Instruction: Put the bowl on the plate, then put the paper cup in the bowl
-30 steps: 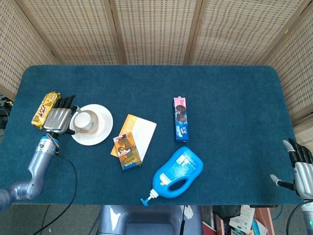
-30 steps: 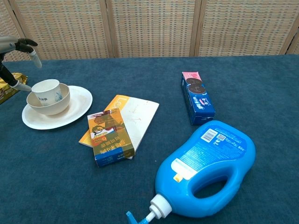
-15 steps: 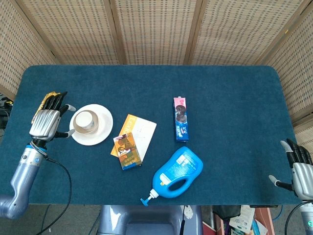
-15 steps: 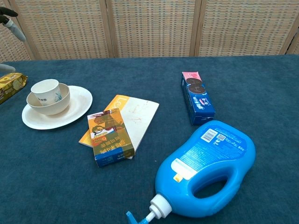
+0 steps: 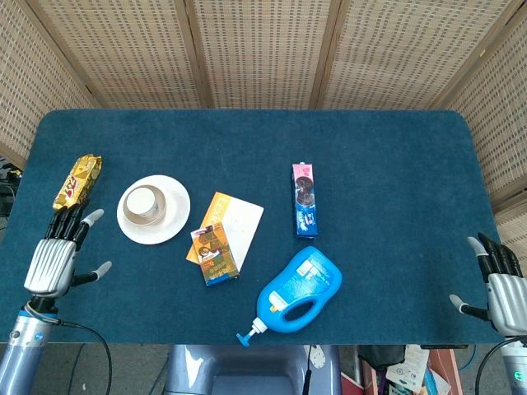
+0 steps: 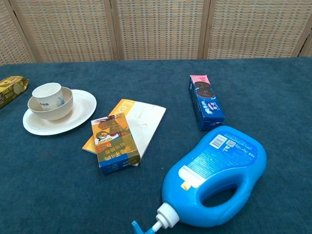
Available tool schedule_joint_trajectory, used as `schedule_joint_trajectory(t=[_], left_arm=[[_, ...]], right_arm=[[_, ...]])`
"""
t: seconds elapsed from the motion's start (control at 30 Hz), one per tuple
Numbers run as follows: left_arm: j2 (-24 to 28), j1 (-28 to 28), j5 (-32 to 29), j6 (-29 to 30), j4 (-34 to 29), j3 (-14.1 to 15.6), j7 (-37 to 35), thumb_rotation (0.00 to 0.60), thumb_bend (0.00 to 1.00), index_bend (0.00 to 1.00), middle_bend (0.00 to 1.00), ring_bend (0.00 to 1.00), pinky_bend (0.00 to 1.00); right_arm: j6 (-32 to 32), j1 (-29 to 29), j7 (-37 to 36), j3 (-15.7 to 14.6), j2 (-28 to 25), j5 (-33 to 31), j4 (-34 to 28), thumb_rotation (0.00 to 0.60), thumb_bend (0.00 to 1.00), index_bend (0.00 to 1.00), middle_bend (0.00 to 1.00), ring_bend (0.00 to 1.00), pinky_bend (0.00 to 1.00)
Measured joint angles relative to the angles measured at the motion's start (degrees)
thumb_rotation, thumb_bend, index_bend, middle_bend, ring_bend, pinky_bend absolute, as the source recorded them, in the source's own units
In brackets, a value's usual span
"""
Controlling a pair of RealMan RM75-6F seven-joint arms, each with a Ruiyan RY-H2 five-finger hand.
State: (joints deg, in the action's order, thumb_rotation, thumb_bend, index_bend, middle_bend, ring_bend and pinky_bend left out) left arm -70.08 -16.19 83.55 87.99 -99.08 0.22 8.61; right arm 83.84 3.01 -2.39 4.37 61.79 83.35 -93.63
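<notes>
On my screens the blue table (image 5: 395, 164) carries a fair bit of clutter. A gold snack packet (image 5: 78, 182) lies near the left edge, just beyond the plate. To the plate's right an orange-and-white booklet (image 5: 233, 222) lies flat with a small yellow-and-blue carton (image 6: 115, 144) resting on its near corner. Further right there is a pink-and-blue biscuit box (image 5: 305, 199), and nearer me a big blue detergent jug (image 6: 217, 175) lies on its side, its pump nozzle pointing toward the front edge.

The white plate (image 6: 83, 109) holds the cream bowl (image 6: 57, 108), and the paper cup (image 6: 48, 93) — white with a small blue print — stands upright inside the bowl, its rim above the bowl's.

My left hand (image 5: 56, 257) shows only in the head view, off the near left corner, fingers spread and holding nothing, well apart from the plate. My right hand (image 5: 502, 284) sits at the far right edge, fingers apart too — nothing in it.
</notes>
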Motion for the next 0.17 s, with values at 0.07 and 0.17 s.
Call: schedule_joint_trajectory(t=[0.07,0.17], left_arm=[[-0.37,1.87,1.42,2.1,0.31,1.01,1.57,0.6,0.14,0.02,0.0,0.0,0.0],[-0.8,4.32,2.95,4.1,0.7,2.62,4.28,0.6,0.13,0.0,0.0,0.0,0.0]], right_arm=[[0.15,0.02,0.46,-0.04,0.18,0.2,0.07,0.6,0.14,0.0,0.0,0.0,0.0],[0.32,0.08,1.3,-0.08,0.5,0.44,0.13,0.6,0.14,0.0,0.0,0.0,0.0]])
